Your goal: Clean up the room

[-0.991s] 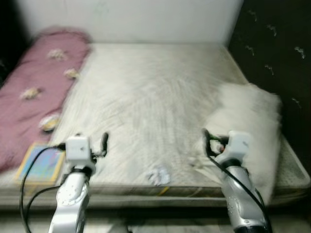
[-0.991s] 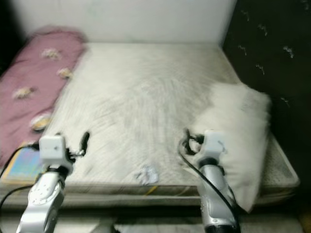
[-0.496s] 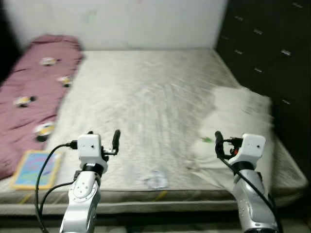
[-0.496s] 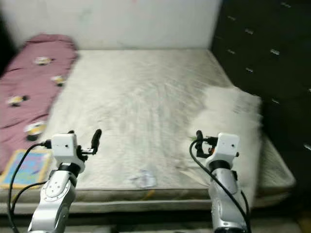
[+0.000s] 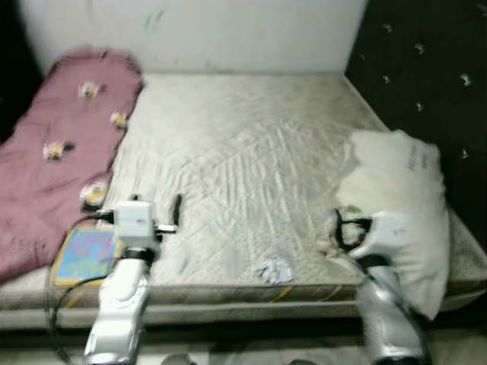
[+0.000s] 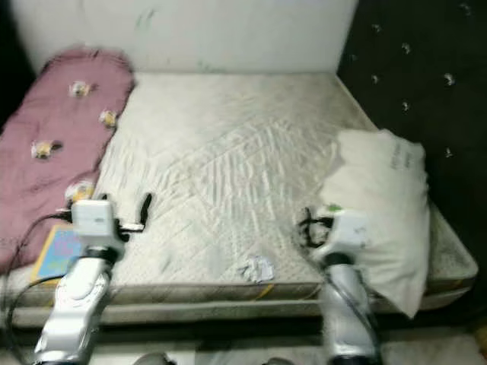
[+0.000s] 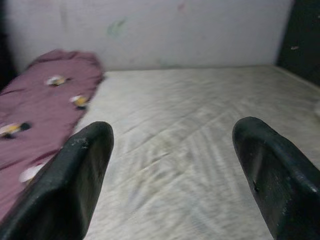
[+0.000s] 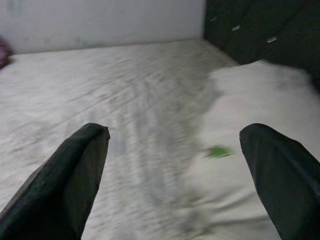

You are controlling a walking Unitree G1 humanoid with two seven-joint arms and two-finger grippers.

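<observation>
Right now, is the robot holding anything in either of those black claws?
No, nothing is held. The left tool and the right tool are both open, with the mattress, a pink blanket and a white pillow beyond their fingers.

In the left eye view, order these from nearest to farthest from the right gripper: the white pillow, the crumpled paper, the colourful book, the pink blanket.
From the right gripper:
1. White pillow, right beside it, on the bed's right side.
2. Crumpled paper, near the front edge, to its left.
3. Colourful book, front left corner.
4. Pink blanket, along the left side.
</observation>
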